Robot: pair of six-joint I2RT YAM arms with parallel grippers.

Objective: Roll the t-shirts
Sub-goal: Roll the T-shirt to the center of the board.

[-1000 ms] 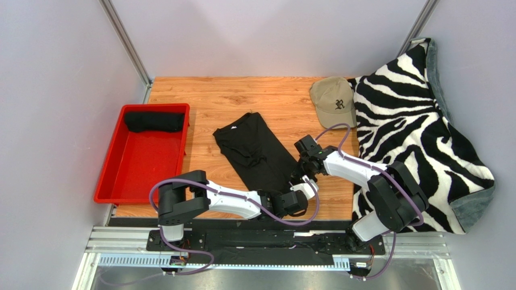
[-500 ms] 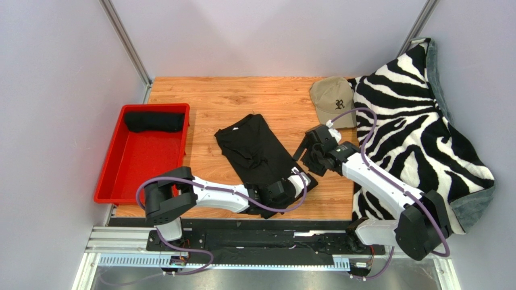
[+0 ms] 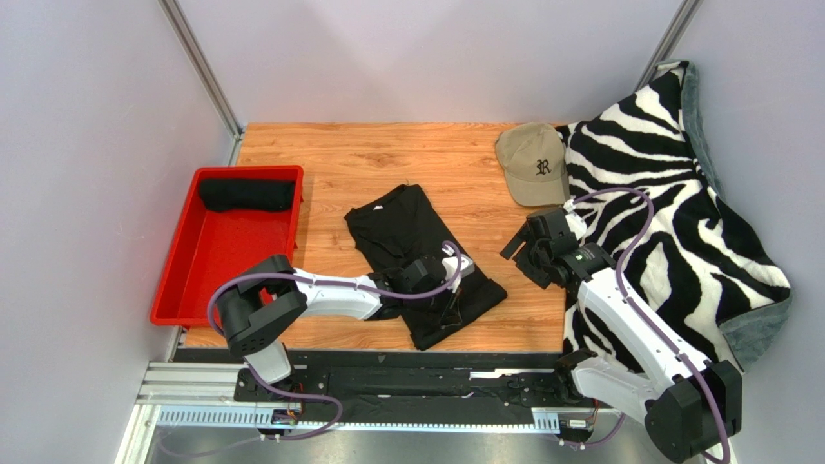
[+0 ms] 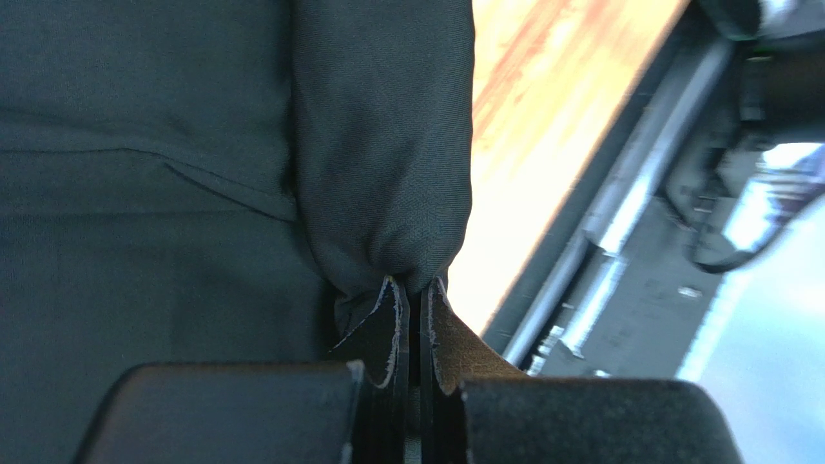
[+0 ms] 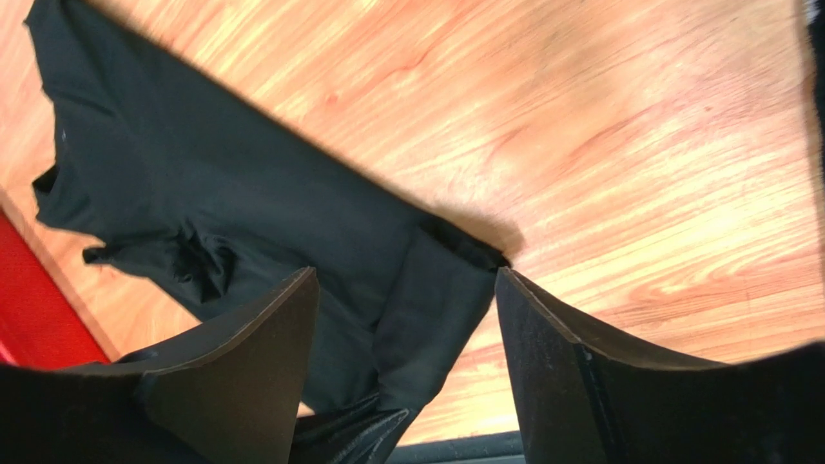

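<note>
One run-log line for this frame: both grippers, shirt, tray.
left gripper: shut on black t-shirt, near edge | right gripper: open, empty, off the shirt | red tray: one rolled shirt inside

Tan cap (image 3: pixel 534 164) — letter "R".
</note>
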